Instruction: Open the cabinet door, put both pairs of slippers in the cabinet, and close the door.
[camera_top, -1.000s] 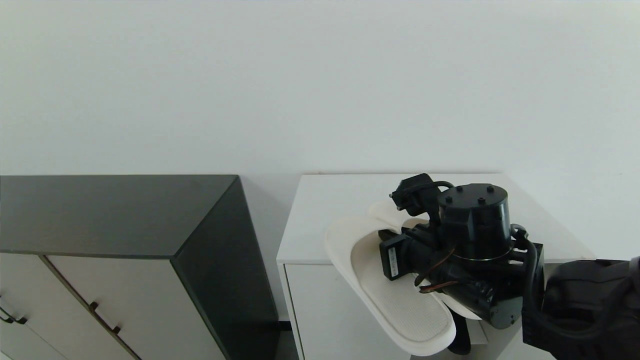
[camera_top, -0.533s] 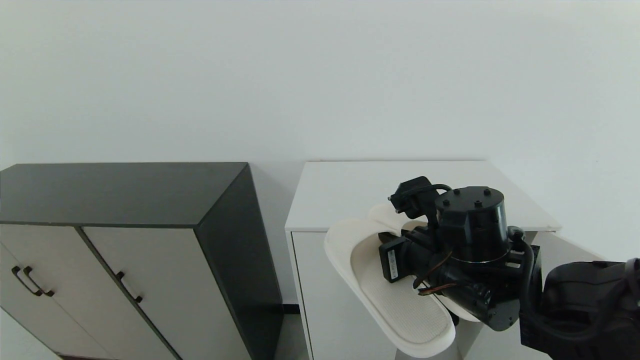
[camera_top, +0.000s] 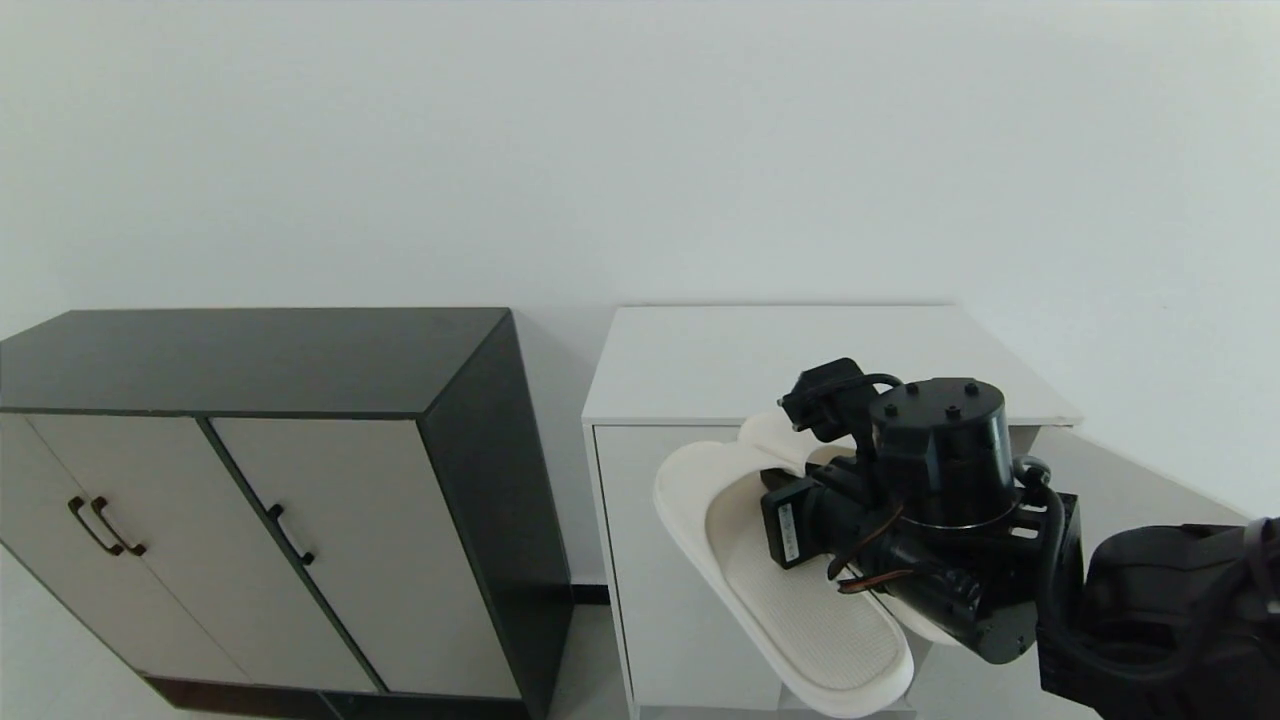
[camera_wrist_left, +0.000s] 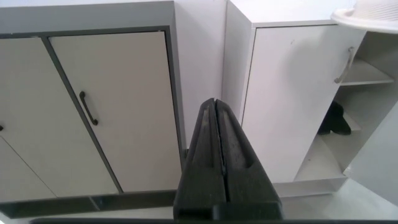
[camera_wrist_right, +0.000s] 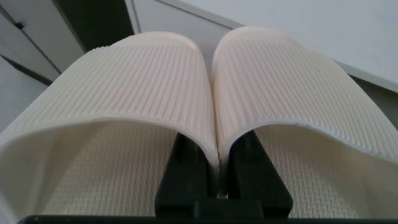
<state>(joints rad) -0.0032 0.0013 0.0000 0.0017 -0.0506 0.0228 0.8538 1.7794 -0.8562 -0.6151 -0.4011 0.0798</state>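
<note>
The fingers (camera_wrist_right: 186, 177) of the right gripper (camera_wrist_right: 216, 180) clamp the pair of cream ribbed foam slippers (camera_top: 800, 610) by their inner edges, in the air before the white cabinet (camera_top: 780, 350). The fingers (camera_wrist_left: 206, 143) of the left gripper (camera_wrist_left: 216, 107) are pressed together, empty, before the black cabinet with grey doors (camera_top: 250, 355).

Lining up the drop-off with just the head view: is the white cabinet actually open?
Observer: Yes. The left wrist view shows the white cabinet open, with a shelf exposed inside.
Operator: Anything in it already?
Observer: A dark item sits below that shelf; I can't tell what it is.
Operator: And the left end effector?
Observer: The left end effector is shut, holding nothing.
</note>
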